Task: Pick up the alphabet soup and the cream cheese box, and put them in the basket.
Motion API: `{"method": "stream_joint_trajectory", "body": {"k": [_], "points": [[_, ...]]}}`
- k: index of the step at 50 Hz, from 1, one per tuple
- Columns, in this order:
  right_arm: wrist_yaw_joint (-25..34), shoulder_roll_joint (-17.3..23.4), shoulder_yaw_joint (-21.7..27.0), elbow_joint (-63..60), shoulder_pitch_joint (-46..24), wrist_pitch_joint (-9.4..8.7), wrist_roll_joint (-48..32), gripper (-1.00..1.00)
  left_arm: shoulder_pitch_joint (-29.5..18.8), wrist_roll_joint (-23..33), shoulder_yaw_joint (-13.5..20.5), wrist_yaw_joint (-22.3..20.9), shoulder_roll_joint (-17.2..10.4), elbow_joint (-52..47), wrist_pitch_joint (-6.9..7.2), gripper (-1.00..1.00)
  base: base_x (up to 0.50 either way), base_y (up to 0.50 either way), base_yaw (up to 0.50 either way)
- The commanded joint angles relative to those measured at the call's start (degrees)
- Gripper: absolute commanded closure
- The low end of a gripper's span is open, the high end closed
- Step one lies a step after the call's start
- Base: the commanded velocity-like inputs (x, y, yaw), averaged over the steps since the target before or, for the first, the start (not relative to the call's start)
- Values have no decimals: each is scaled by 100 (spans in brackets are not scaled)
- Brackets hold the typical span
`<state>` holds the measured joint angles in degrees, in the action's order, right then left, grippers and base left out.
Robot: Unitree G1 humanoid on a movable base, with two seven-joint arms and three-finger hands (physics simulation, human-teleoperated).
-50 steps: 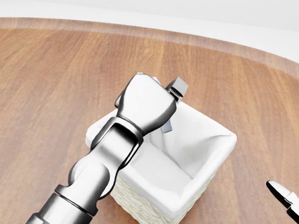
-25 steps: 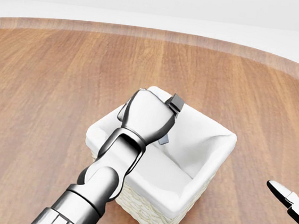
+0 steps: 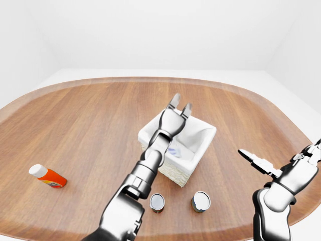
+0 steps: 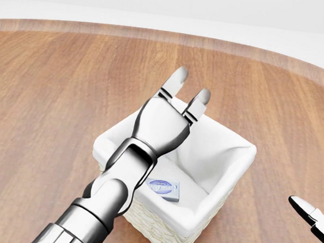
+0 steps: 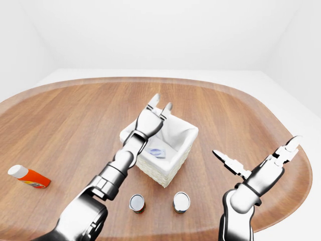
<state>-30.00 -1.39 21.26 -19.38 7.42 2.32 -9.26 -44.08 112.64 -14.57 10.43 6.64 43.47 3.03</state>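
The cream cheese box (image 4: 164,189), small and blue-and-white, lies flat on the floor of the white-lined wicker basket (image 4: 244,156). My left hand (image 4: 192,84) hovers over the basket, open, its fingers (image 4: 179,76) stretched straight toward the top of the head view and holding nothing. Two cans (image 3: 157,202) (image 3: 201,201) stand upright on the table just below the basket in the left-eye view; I cannot tell which is the alphabet soup. My right hand (image 5: 258,153) is open at the right, away from everything.
An orange bottle with a white cap (image 3: 47,176) lies on its side far left. The oval wooden table (image 3: 90,115) has a raised rim; its right edge runs close to my right hand. White floor and walls lie beyond.
My left hand has opened, its fingers straightening upward. The cream cheese box has dropped from it onto the basket floor. The right hand has not moved.
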Motion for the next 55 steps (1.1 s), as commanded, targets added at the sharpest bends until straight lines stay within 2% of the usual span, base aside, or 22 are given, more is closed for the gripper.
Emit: {"method": "stream_joint_trajectory", "body": {"k": [1,10,13,18,19,23,25,26,28,29,30,34,39,41,42,47,49,51,52,53,54,55], "points": [[0,8,2,32,-5,3,-5,-100,140,-9,73,-305,-82,-671,-284,-100,0,0,0],[0,5,-7,27,-6,-17,-29,-100,402,-262,248,-916,-272,-2017,-719,-100,0,0,0],[0,9,-5,40,-11,-16,-27,-100,477,-380,284,-1042,-290,-2353,-789,-100,0,0,0],[0,15,-3,47,-16,-20,-26,-100,630,-630,357,-1153,-317,-2870,-803,-100,0,0,0],[0,16,-4,49,-16,-18,-27,-100,672,-885,468,-1240,-263,-3037,-803,-100,0,0,0],[0,14,-4,36,-15,-28,-26,-100,665,-1194,484,-1273,-286,-3140,-733,-100,0,0,0],[0,10,-7,10,-9,-43,-26,-100,658,-1175,473,-1223,-302,-3149,-607,-100,0,0,0],[0,8,-6,6,-6,-42,-27,-100,669,-1313,493,-1216,-312,-3163,-662,-100,0,0,0],[0,5,-4,-26,-7,-72,-22,-100,719,-1596,577,-1216,-311,-3205,-623,-100,0,0,0],[0,7,-6,-13,-9,-58,-23,-100,708,-1614,569,-1117,-369,-3128,-605,-100,0,0,0],[0,5,-9,-9,-7,-47,-26,-100,655,-1585,597,-1029,-379,-2934,-453,-100,0,0,0],[0,-1,-10,-11,5,-17,-31,-100,736,-1954,673,-727,-512,-2865,-404,-100,0,0,0],[0,-9,-17,-47,16,-32,-42,-100,963,-2698,842,-149,-730,-2706,-590,-100,0,0,0],[0,-10,-21,-24,19,-2,-54,-100,1082,-2904,892,206,-842,-2643,-611,-100,0,0,0],[0,-14,-21,-46,24,-17,-56,-100,1110,-2990,937,324,-872,-2580,-531,-100,0,0,0],[0,-16,-20,-15,25,17,-71,-100,1301,-3757,1083,533,-1059,-2875,-676,-100,0,0,0],[0,-23,-26,-74,33,-35,-80,-100,1364,-3829,1104,534,-1129,-2958,-637,-100,0,0,0],[0,-15,-24,-15,18,5,-82,-100,1436,-3921,1229,869,-1103,-3122,-352,-100,0,0,0],[0,-13,-24,-7,17,13,-80,-100,1462,-4058,1197,874,-1182,-3118,-530,-100,0,0,0],[0,-12,-24,-7,18,13,-78,-100,1480,-4063,1223,1029,-1178,-3118,-441,-100,0,0,0],[0,-18,-27,-47,25,-15,-76,-100,1637,-4276,1274,1004,-1196,-3385,-515,-100,0,0,0],[0,-10,-24,-6,15,14,-77,-100,1692,-4280,1273,1065,-1228,-3443,-501,-100,0,0,0]]}}
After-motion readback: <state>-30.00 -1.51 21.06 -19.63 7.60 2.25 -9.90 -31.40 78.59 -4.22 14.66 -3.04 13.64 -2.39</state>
